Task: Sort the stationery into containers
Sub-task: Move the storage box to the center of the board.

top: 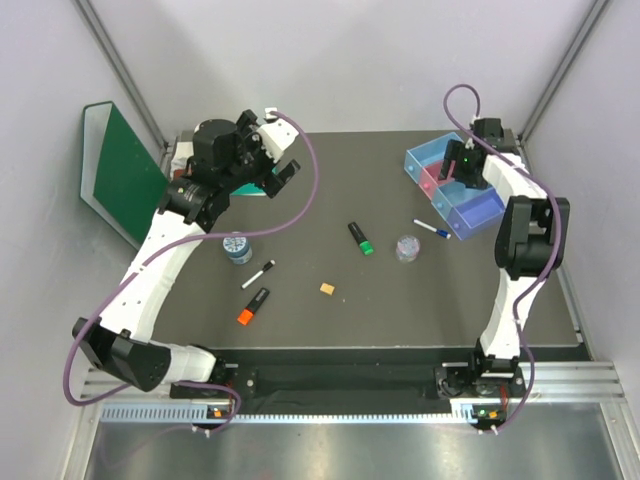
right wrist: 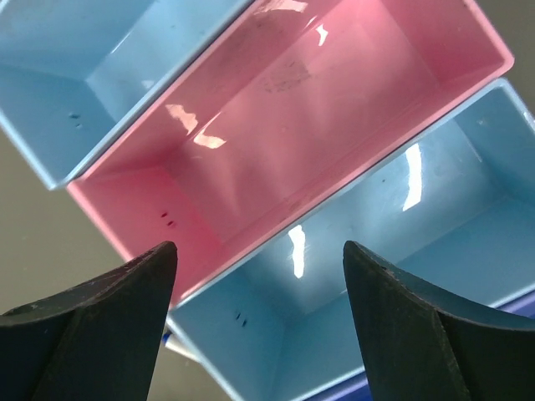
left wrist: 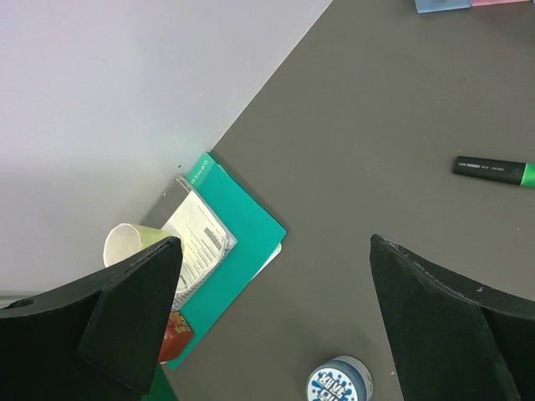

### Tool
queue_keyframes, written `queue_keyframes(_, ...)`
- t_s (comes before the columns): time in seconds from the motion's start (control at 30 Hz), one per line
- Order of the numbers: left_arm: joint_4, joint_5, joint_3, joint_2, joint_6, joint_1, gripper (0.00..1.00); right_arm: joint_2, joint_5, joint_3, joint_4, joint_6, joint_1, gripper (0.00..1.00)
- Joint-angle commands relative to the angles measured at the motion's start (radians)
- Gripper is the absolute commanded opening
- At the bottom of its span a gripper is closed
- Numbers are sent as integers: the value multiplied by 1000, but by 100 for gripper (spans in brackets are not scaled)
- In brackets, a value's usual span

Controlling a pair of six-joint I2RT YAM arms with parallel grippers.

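Observation:
The containers are a row of joined bins at the back right. My right gripper hovers over them, open and empty, above the wall between the pink bin and a blue bin. Both show nothing inside. On the mat lie a green-capped highlighter, an orange-capped highlighter, a white pen, a blue-tipped white pen, a blue tin, a clear tub and a tan block. My left gripper is raised at the back left, open and empty, with the tin below it.
A green folder with a booklet on it and a paper cup lie at the mat's back left corner. Another green folder leans on the left wall. Walls close in the mat at the back and sides.

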Motion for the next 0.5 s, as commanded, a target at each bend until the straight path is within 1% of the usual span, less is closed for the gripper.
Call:
queue_keyframes(0.0,19,9,23,-23,-12,-3,99,32,37,80,31,-14,4,80)
queue_keyframes(0.13,36,8,-4,-26,-10,-2,99,71,54,115,31,-28,20,79)
queue_keyframes(0.23,38,6,-18,-26,-7,-2,99,89,60,137,34,-49,27,75)
queue_keyframes(0.27,39,6,-23,-25,-6,0,99,92,92,141,36,-56,59,71)
queue_keyframes(0.33,44,9,-29,-28,-9,5,99,98,98,145,36,-68,76,67)
queue_keyframes(0.37,45,12,-33,-28,-10,6,99,100,103,145,36,-71,79,66)
queue_keyframes(0.43,45,19,-40,-34,-16,14,99,105,106,141,42,-77,92,60)
queue_keyframes(0.47,45,19,-46,-36,-19,15,99,105,111,141,39,-88,98,55)
